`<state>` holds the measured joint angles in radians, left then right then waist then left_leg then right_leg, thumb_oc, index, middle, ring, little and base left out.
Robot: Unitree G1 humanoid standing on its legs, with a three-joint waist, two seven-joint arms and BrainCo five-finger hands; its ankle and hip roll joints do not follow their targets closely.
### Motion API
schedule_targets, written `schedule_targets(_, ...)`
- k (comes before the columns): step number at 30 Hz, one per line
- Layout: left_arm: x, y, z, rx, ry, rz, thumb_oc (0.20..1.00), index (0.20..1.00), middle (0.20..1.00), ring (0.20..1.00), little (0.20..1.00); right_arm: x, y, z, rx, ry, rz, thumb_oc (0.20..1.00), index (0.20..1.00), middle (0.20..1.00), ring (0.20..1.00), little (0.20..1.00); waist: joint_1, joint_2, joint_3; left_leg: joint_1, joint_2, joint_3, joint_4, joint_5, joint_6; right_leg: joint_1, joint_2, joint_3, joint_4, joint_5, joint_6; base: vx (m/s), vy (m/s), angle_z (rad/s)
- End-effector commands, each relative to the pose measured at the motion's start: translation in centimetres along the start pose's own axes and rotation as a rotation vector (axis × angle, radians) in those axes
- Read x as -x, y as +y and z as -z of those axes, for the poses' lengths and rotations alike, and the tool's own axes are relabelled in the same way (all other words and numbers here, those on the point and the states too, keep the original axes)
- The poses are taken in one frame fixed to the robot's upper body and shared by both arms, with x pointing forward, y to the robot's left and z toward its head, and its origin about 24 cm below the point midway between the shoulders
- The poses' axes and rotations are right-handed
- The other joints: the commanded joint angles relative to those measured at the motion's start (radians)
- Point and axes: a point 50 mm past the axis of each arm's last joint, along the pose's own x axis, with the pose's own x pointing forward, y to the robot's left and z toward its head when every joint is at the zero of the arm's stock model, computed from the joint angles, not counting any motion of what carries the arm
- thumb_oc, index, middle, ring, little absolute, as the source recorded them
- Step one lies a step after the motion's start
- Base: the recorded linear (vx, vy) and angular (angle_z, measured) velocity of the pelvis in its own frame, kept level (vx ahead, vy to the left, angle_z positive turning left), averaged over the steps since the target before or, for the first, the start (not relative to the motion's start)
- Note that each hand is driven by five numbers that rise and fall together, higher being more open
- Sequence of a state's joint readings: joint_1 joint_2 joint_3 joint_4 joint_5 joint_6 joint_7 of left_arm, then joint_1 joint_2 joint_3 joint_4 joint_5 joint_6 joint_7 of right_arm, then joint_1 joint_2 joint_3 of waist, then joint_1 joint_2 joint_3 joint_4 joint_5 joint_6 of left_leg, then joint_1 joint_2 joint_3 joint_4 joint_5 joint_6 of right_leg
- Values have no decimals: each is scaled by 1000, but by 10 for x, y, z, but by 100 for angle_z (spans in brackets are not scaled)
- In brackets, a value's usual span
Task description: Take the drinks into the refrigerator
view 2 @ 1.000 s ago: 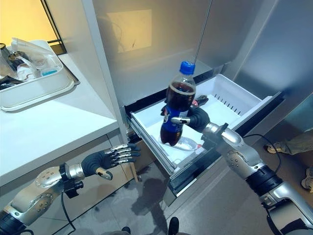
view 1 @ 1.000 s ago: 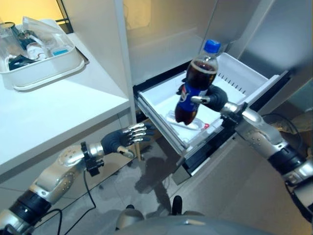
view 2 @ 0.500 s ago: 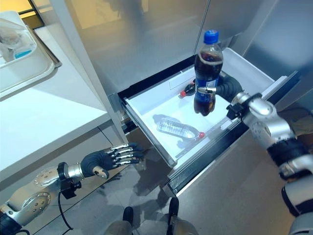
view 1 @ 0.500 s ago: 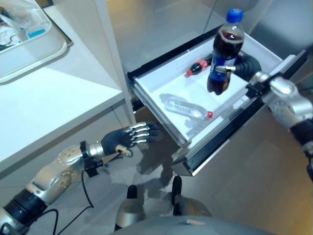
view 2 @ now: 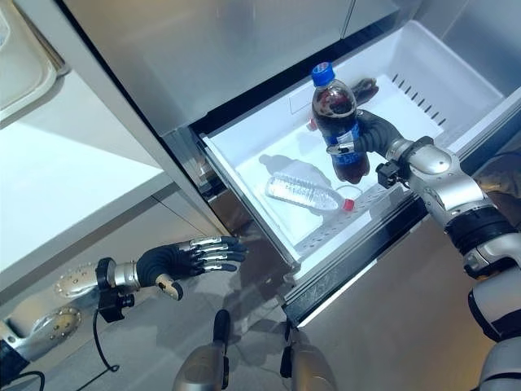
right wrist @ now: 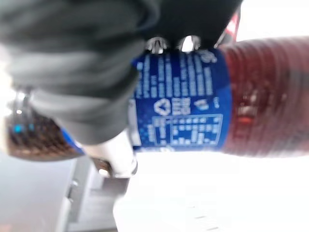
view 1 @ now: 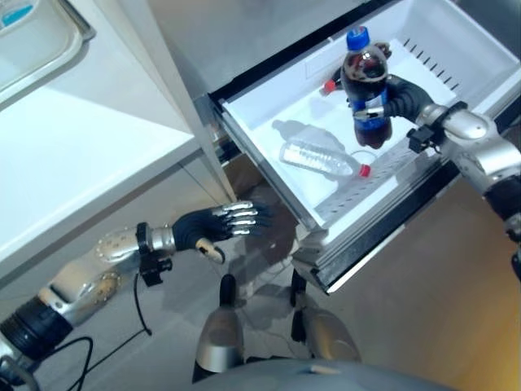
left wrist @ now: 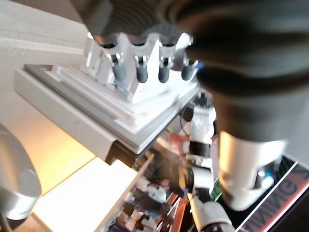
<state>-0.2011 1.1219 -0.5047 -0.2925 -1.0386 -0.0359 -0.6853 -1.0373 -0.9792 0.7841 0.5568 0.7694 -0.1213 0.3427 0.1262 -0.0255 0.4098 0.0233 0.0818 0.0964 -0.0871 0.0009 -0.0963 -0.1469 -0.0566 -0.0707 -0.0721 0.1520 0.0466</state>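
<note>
Recycling triangle on cola bottle [right wrist: 193, 96] label

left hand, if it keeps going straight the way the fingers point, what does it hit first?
Probably the front corner of the pulled-out white refrigerator drawer. The left hand hangs open below the white counter, fingers aimed at that corner. Depth is unclear, so it might pass just under.

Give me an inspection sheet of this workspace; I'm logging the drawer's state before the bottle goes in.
Surface: white counter, bare part in view.
Job's things: cola bottle upright over the open drawer; clear bottle lying inside; small red-capped bottle behind.
Clutter: white tray on the counter.
Hands: right hand curled round the cola bottle; left hand open, low, empty.
Cables: black one hanging from the left forearm.
Surroundings: grey refrigerator front.
</note>
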Motion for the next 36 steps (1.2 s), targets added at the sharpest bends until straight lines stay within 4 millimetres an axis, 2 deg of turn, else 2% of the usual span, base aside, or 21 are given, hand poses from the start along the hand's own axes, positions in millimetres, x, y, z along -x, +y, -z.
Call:
schedule_targets(1, -7, -21, -9, -53, -42, 112, 1000, 1000, 1000, 1000, 1000, -7, -28, -78, 195, -194, 45, 200, 200, 200, 200, 200, 27, 11, -13, -63, -17, -68, 8, 33, 61, -124, -40, -46, 306, -107, 72, -55, -19, 0)
schedule_targets(2, -7, -21, -9, -54, -43, 113, 1000, 1000, 1000, 1000, 1000, -7, -29, -78, 196, -194, 46, 200, 200, 200, 200, 200, 27, 11, -13, -64, -17, -69, 9, 33, 61, -125, -41, -47, 307, -107, 72, -105, -54, 5)
schedule_targets(3, -8, -21, -13, -85, -35, 123, 1000, 1000, 1000, 1000, 1000, -6, -28, -81, 279, -172, 28, 200, 200, 200, 200, 200, 30, 16, 3, -83, -13, -79, 9, 44, 57, -145, -44, -55, 321, -111, 71, -69, -58, 13)
schedule_targets(6, -11, -20, -15, -95, -42, 134, 1000, 1000, 1000, 1000, 1000, -4, -33, -79, 306, -151, 56, 200, 200, 200, 200, 200, 29, 19, 18, -106, -12, -94, 11, 55, 54, -164, -46, -65, 337, -115, 70, -56, -49, 21)
schedule_targets(7, -13, -21, -18, -111, -43, 146, 1000, 1000, 1000, 1000, 1000, -4, -32, -79, 377, -122, 41, 200, 200, 200, 200, 200, 32, 19, 29, -117, -8, -102, 11, 61, 53, -177, -48, -75, 349, -116, 69, -56, -50, 23)
schedule_targets(9, -16, -20, -18, -111, -51, 150, 1000, 1000, 1000, 1000, 1000, -4, -34, -76, 366, -116, 50, 200, 200, 200, 200, 200, 31, 23, 35, -125, -8, -107, 12, 63, 52, -185, -50, -79, 355, -117, 68, -36, -39, 10)
schedule_targets(16, -24, -22, -27, -163, -75, 176, 1000, 1000, 1000, 1000, 1000, -8, -31, -78, 501, -60, 24, 200, 200, 200, 200, 200, 34, 37, 93, -177, -3, -127, 9, 88, 45, -244, -52, -96, 385, -120, 66, -60, -24, 9)
schedule_targets(21, -27, -23, -29, -173, -88, 183, 1000, 1000, 1000, 1000, 1000, -8, -35, -77, 562, -26, 26, 200, 200, 200, 200, 200, 34, 50, 110, -206, -3, -140, 5, 101, 41, -276, -57, -107, 406, -122, 65, -49, -24, 5)
schedule_targets(24, -29, -23, -30, -177, -100, 186, 1000, 1000, 1000, 1000, 1000, -8, -36, -71, 531, -15, 35, 200, 200, 200, 200, 200, 33, 59, 110, -224, -5, -148, 0, 106, 40, -293, -63, -115, 412, -123, 65, -27, -15, 14)
schedule_targets(25, -30, -24, -30, -178, -110, 185, 1000, 1000, 1000, 1000, 1000, -8, -30, -65, 503, -12, 2, 200, 200, 200, 200, 200, 32, 64, 110, -234, -8, -154, 0, 107, 40, -301, -65, -118, 413, -123, 65, -23, -5, 13)
schedule_targets(30, -29, -25, -32, -187, -113, 181, 1000, 1000, 1000, 1000, 1000, -10, -26, -54, 446, 14, -27, 200, 200, 200, 200, 200, 34, 74, 110, -250, -12, -161, 0, 106, 41, -320, -73, -128, 418, -123, 63, -21, 5, 6)
schedule_targets(36, -30, -27, -31, -193, -109, 187, 1000, 1000, 1000, 1000, 1000, -15, -14, -44, 495, 61, -89, 200, 200, 200, 200, 200, 36, 84, 110, -276, -17, -167, 0, 108, 41, -341, -78, -137, 413, -116, 65, -14, 3, 5)
